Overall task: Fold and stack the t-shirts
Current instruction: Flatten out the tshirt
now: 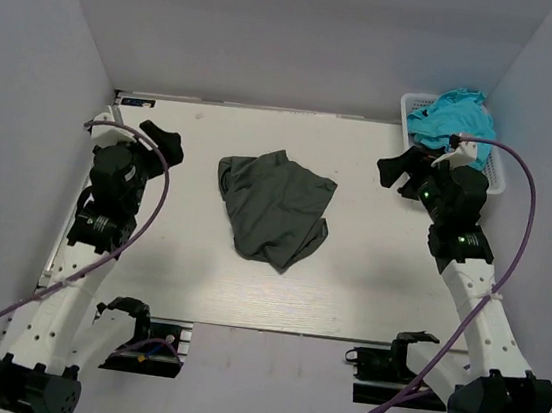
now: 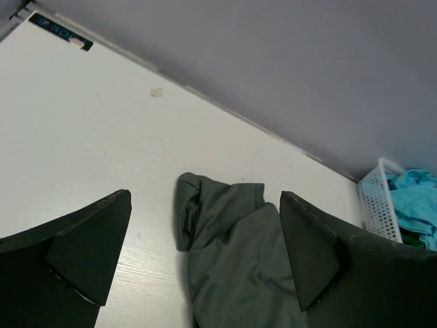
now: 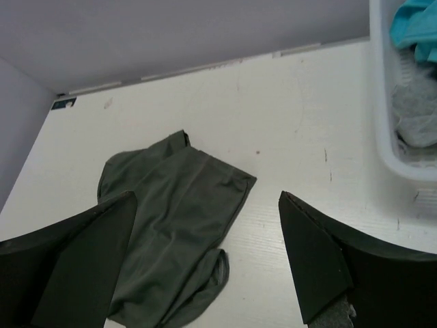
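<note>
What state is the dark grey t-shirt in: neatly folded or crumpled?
Crumpled: the dark grey t-shirt lies bunched, its outline uneven, edges overlapping loosely.

Charcoal-grey t-shirt (image 1: 276,209); turquoise t-shirt (image 1: 454,116); white basket (image 1: 494,170)

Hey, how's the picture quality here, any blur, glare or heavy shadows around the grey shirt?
Top external: even, soft light, the grey shirt sharp, only faint shadows on the table. Left wrist: the left tool's fingers look dark, featureless and slightly soft; shirt clear. Right wrist: the white basket's near rim is bright and washed out; shirt clear.
</note>
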Robot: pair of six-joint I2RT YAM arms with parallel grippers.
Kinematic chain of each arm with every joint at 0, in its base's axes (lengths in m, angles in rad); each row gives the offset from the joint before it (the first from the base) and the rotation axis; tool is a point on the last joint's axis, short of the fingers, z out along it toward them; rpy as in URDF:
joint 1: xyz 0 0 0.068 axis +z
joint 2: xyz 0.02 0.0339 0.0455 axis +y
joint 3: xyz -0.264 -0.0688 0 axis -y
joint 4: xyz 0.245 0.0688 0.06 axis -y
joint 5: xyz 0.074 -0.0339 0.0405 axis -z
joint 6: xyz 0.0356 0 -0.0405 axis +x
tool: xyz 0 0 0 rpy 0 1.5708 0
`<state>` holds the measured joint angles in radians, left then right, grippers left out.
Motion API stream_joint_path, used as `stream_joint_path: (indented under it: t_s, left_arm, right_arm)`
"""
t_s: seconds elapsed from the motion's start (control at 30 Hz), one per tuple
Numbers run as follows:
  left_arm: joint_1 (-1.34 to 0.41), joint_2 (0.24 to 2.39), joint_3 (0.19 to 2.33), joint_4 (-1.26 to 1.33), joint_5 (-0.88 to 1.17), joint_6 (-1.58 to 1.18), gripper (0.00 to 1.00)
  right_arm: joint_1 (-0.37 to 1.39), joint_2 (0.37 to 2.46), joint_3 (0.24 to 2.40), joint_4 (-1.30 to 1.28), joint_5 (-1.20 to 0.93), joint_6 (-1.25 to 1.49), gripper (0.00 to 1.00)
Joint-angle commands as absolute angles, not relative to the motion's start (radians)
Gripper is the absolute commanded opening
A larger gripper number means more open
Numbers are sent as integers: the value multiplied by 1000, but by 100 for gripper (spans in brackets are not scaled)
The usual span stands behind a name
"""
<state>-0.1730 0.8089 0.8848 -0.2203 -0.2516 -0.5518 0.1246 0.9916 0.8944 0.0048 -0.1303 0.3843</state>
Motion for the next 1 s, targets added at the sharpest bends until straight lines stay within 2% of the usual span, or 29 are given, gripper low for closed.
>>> stream_joint_path:
  t_s: [0.0, 0.2, 0.3, 0.43, 0.7, 0.97]
  left_arm:
    - [-170, 944, 962, -337, -279, -559, 100]
    - [-190, 1316, 1163, -498, -288, -434, 100]
    - [-190, 1513, 1255, -580, -301, -387, 100]
    - [-190, 1673, 1313, -606, -292, -364, 100]
    - [-190, 1863, 1353, -506, -68, -292, 91]
    - [-190, 1930, 1331, -419, 43, -279, 91]
  right_arm:
    - [120, 1035, 937, -40, -181, 388, 90]
    - [127, 1222, 1014, -133, -345, 253, 90]
    - [130, 1354, 1124, -248, -321, 209, 90]
    - [150, 1462, 1210, -293, -230, 167, 90]
    - [216, 1709, 1367, -333, -196, 103, 90]
    - [267, 1922, 1477, -360, -147, 101, 90]
